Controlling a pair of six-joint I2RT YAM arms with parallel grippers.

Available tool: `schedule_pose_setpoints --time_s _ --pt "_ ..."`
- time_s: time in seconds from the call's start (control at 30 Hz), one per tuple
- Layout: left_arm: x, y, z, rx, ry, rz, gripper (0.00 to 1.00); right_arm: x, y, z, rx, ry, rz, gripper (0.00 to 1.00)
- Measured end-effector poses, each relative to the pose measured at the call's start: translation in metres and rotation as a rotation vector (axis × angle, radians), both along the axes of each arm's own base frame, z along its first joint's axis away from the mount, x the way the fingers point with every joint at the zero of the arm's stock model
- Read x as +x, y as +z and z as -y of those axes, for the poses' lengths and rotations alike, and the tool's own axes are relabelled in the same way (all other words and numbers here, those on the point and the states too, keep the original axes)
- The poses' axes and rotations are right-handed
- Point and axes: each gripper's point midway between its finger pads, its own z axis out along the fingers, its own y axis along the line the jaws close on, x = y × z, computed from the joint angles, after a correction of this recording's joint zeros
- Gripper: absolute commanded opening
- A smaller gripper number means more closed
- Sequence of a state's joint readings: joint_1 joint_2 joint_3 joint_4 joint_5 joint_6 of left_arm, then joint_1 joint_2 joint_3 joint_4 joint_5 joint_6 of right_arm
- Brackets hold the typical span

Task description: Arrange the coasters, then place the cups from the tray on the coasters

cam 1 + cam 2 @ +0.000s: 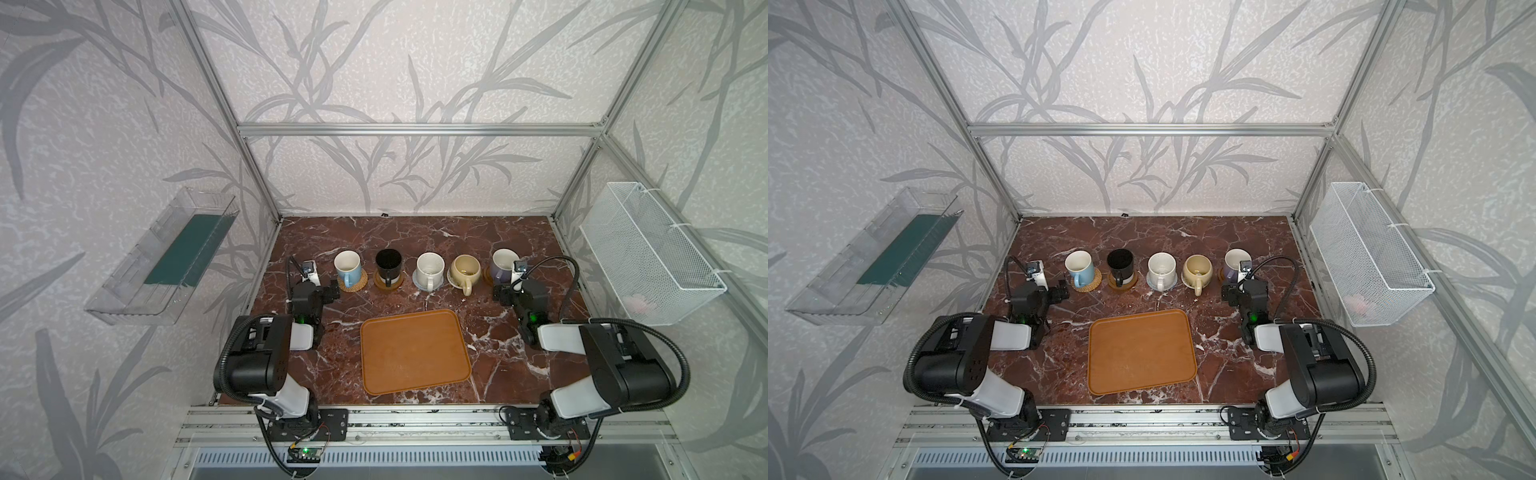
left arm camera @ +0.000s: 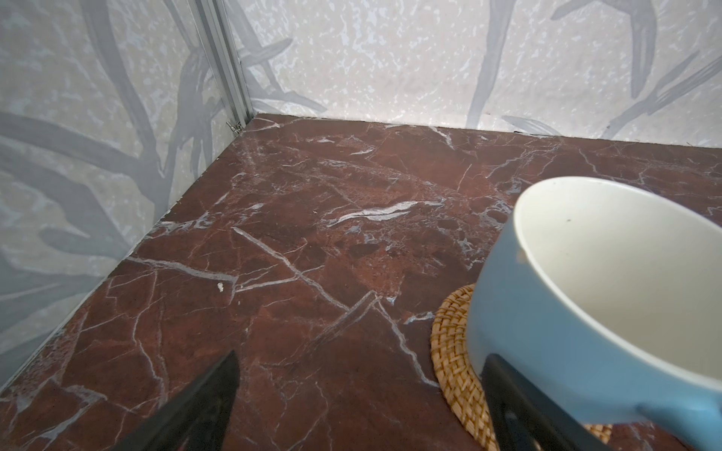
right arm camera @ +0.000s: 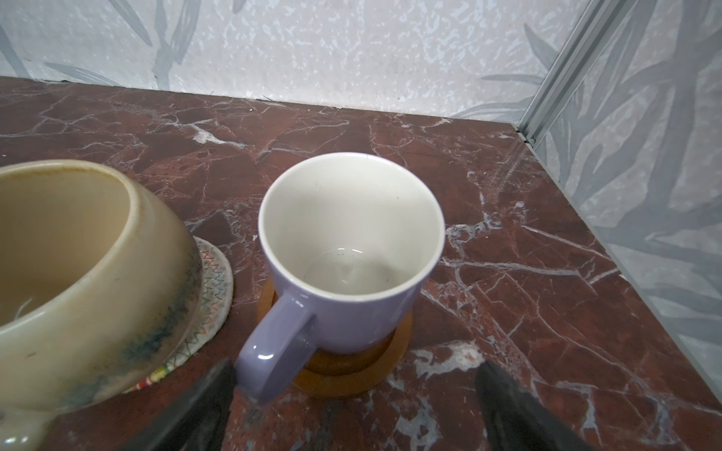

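Note:
Five cups stand in a row, each on a coaster: light blue cup [image 1: 347,266] on the rattan coaster [image 1: 354,286], black cup [image 1: 388,264], speckled white cup [image 1: 430,268], cream cup [image 1: 465,270] and lavender cup [image 1: 500,262]. The orange-brown tray [image 1: 415,351] lies bare in front of them. My left gripper [image 2: 363,359] is open over bare marble, with the light blue cup [image 2: 586,312] just outside one finger. My right gripper [image 3: 355,367] is open just in front of the lavender cup [image 3: 351,242] on its brown coaster [image 3: 351,378], the handle close to one finger.
The cream cup [image 3: 78,254] on its cream coaster [image 3: 213,281] stands close beside the lavender cup. Frame posts and walls close off the back and sides. A clear bin [image 1: 162,257] hangs on the left wall and a white wire basket [image 1: 648,253] on the right.

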State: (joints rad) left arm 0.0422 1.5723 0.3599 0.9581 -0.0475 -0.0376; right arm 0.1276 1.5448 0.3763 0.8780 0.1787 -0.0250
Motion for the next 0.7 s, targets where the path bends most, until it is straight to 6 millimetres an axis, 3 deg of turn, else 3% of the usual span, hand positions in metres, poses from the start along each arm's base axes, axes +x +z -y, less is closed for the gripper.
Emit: schedule_pose_setpoints --time_s 0.7 --pt "-0.0019 -0.0056 0.0002 -0.006 0.0 -0.024 0.99 -0.0014 -0.007 0.0018 -0.007 -0.006 -0.019 0.99"
